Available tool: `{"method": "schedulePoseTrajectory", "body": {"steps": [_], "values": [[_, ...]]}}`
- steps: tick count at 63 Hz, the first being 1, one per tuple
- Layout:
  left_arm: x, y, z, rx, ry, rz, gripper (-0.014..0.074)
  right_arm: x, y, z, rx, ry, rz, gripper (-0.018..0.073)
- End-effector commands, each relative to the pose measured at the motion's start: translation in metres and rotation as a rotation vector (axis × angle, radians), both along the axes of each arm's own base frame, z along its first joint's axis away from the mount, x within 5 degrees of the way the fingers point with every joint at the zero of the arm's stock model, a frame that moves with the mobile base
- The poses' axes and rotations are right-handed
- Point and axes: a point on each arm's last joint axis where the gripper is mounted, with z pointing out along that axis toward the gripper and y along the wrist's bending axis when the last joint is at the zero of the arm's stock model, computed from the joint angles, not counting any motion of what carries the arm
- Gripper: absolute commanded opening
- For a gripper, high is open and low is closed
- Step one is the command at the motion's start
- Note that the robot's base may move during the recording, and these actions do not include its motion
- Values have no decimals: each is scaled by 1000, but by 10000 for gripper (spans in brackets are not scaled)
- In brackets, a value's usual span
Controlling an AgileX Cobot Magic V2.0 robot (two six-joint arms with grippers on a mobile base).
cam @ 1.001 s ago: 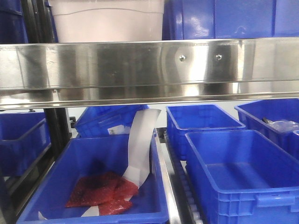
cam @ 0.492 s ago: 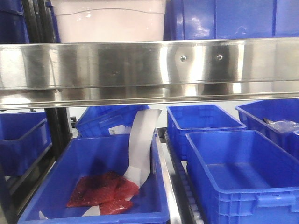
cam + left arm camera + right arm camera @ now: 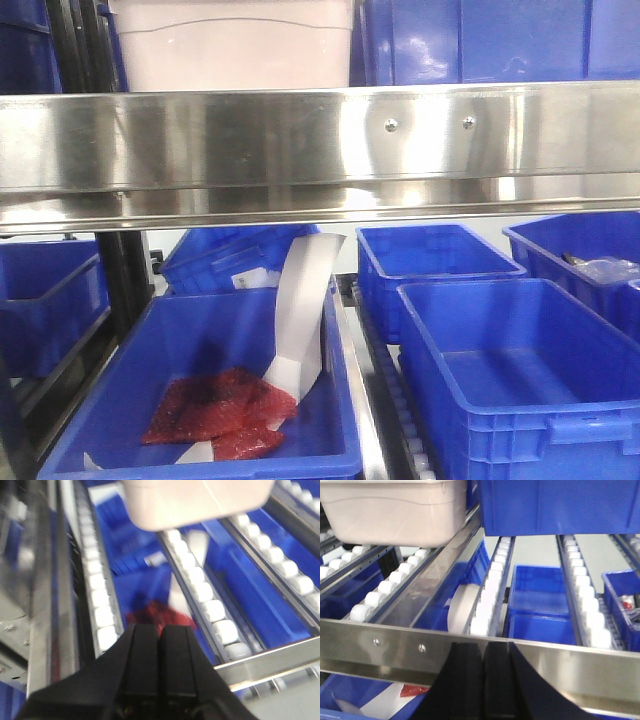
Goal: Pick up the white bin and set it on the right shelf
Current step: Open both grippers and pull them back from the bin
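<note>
The white bin (image 3: pixel 230 45), pale pinkish-white with a curved moulded line, stands on the roller tracks of the upper shelf behind its shiny steel front rail (image 3: pixel 300 140). It also shows at the top of the left wrist view (image 3: pixel 195 500) and at the upper left of the right wrist view (image 3: pixel 395 512). My left gripper (image 3: pixel 161 627) is shut and empty, above the rollers and well short of the bin. My right gripper (image 3: pixel 484 645) is shut and empty, just in front of the rail (image 3: pixel 385 650), to the right of the bin.
A blue crate (image 3: pixel 480 40) stands next to the bin on its right. Below the rail, a blue crate (image 3: pixel 180 330) holds red packets (image 3: pixel 215 405) and a white paper strip (image 3: pixel 305 310). Empty blue crates (image 3: pixel 520 400) stand at the lower right. Dark uprights (image 3: pixel 75 45) stand at the left.
The front view has shifted very slightly, so the bin and the rail screws sit a little further right in frame. Nothing was gripped or released.
</note>
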Motion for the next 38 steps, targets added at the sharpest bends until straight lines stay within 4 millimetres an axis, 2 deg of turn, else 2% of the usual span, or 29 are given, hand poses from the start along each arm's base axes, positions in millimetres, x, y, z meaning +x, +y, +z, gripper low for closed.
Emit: {"method": "schedulePoseTrajectory", "body": {"steps": [1,16,28,38], "values": [[-23,2,7,-56,-192,54,-117,-18,-8,8,48,-151,-55,76],[-83,4,-36,-138,-288,98,-118,-55,-13,-12,75,-210,-52,76],[-129,5,-57,-182,-411,110,-118,-76,-17,-6,94,-311,-56,76],[-158,6,-66,-162,-518,104,-117,-80,-19,-2,103,-359,-71,76]]}}
